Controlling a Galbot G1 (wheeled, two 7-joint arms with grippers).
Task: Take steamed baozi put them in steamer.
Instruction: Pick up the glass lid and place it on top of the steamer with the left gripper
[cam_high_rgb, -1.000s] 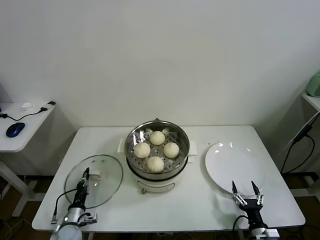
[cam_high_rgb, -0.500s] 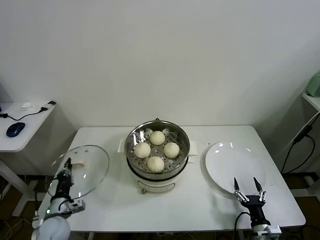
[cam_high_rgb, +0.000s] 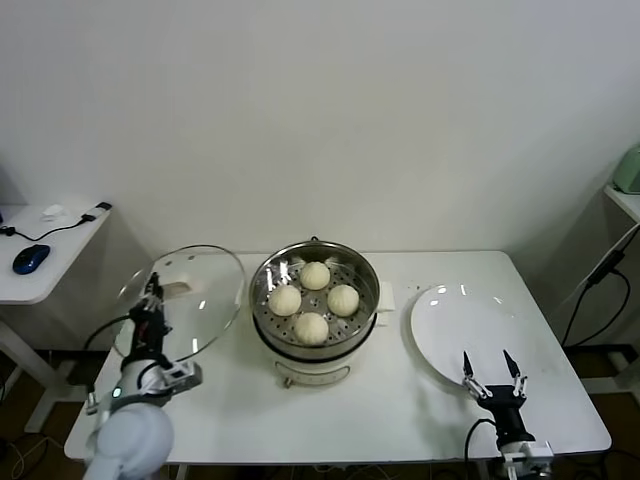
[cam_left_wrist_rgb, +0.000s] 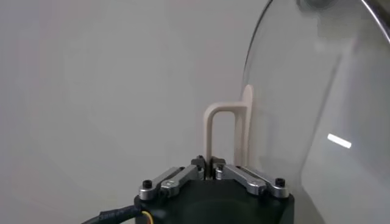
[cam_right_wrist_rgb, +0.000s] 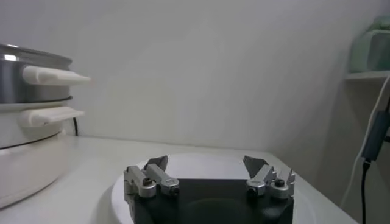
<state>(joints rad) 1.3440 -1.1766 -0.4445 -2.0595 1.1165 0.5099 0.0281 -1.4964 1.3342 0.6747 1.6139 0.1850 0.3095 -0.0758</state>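
Several cream-white steamed baozi (cam_high_rgb: 311, 327) lie in the shiny steel steamer (cam_high_rgb: 256, 305) at the table's middle. My left gripper (cam_high_rgb: 152, 297) is left of the steamer, shut on the cream handle (cam_left_wrist_rgb: 219, 125) of a round glass lid (cam_high_rgb: 195, 300), which hangs tilted above the table. In the left wrist view the gripper (cam_left_wrist_rgb: 211, 165) pinches the handle's lower end, and the glass lid (cam_left_wrist_rgb: 317, 122) rises beside it. My right gripper (cam_high_rgb: 490, 368) stands open with nothing between its fingers, at the front rim of the white plate (cam_high_rgb: 470, 320). The right wrist view shows that gripper (cam_right_wrist_rgb: 206, 164) over the plate (cam_right_wrist_rgb: 201, 157), with the steamer (cam_right_wrist_rgb: 27, 85) off to one side.
A small side table (cam_high_rgb: 60, 250) with a blue mouse (cam_high_rgb: 30, 258) and a cable stands to the left. At the far right a shelf holds a green object (cam_high_rgb: 628, 168), and a black cable (cam_high_rgb: 600, 275) hangs below it. A wall stands close behind the table.
The glass lid lay flat on the table's front left. My left gripper has lifted it by the handle, tilted it and raised it almost straight up beside the steamer. The right gripper barely moved.
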